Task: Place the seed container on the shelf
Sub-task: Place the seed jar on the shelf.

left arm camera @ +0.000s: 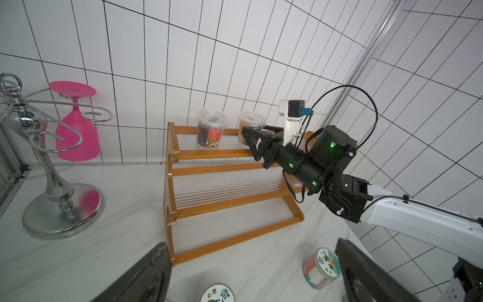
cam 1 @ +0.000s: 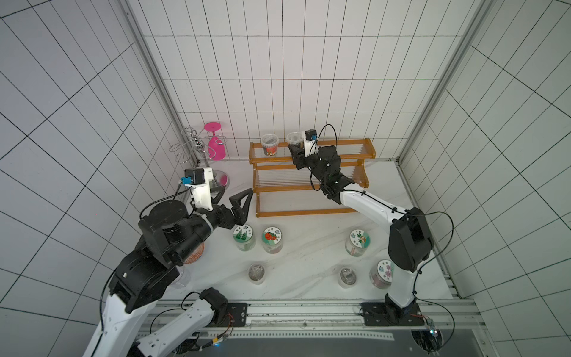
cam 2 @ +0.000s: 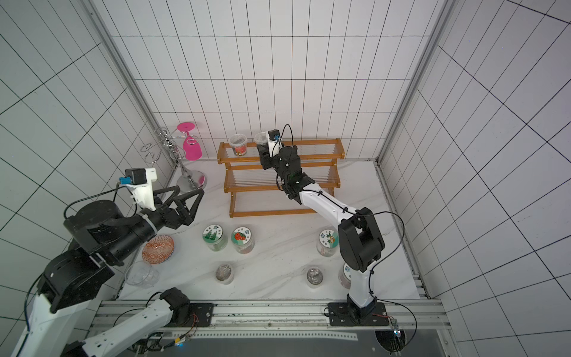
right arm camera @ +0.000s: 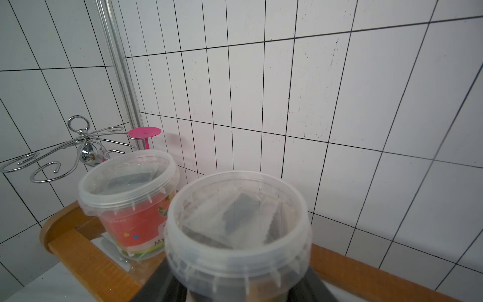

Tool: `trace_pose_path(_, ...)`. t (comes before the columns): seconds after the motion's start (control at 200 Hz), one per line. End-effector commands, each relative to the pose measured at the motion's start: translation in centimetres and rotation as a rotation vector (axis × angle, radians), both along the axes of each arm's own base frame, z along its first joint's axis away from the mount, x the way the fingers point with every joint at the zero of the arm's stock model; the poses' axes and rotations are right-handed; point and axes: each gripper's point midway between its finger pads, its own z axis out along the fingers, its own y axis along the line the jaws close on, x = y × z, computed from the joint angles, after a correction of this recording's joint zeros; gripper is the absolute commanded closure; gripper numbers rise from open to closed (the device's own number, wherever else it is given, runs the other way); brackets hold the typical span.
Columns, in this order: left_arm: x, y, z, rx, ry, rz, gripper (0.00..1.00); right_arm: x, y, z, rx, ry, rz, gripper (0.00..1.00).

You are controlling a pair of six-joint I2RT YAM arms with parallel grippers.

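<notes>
The seed container (right arm camera: 239, 222), a clear lidded tub with a dark label, is at the top tier of the orange-brown shelf (cam 1: 309, 213), right beside another tub (cam 1: 270, 144) that stands there. My right gripper (right arm camera: 239, 287) is shut on the seed container (left arm camera: 251, 126), one dark finger pressed against each side below the rim. Both top views show it there, the seed container (cam 1: 294, 139) and the right gripper (cam 2: 262, 151) reaching over the lower tiers. My left gripper (left arm camera: 251, 243) hovers open and empty above the table, left of the shelf (left arm camera: 235, 159).
Several jars stand in front of the shelf: printed lids (cam 1: 244, 237) (cam 1: 272, 239) (cam 1: 358, 242) (cam 1: 383, 273), clear lids (cam 1: 256, 272) (cam 1: 347, 276). A silver wire glass stand (cam 1: 197, 148) holds a pink glass (cam 1: 216, 143) at the back left. A patterned plate (cam 2: 158, 248) and a clear cup (cam 2: 141, 275) lie under the left arm.
</notes>
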Motion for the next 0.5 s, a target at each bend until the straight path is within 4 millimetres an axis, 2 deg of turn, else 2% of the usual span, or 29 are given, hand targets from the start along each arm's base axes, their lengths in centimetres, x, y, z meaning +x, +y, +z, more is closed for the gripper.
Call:
trace_pose_path(0.0,-0.13,0.56,-0.14,0.015,-0.006,0.020,0.01,0.35,0.75,1.55,0.043,-0.022,0.024,0.46)
trace_pose_path(0.24,-0.28,0.95,-0.20,0.016,-0.010,0.034,0.01,0.40,1.31,0.99,0.052,-0.008,0.041,0.44)
trace_pose_path(0.37,-0.31,1.16,-0.14,0.016,-0.014,0.043,0.01,0.24,1.41,1.15,0.050,-0.013,0.035,0.28)
trace_pose_path(0.495,-0.25,1.17,-0.28,0.015,-0.010,0.046,0.01,-0.09,1.21,1.45,0.048,-0.020,0.031,0.21)
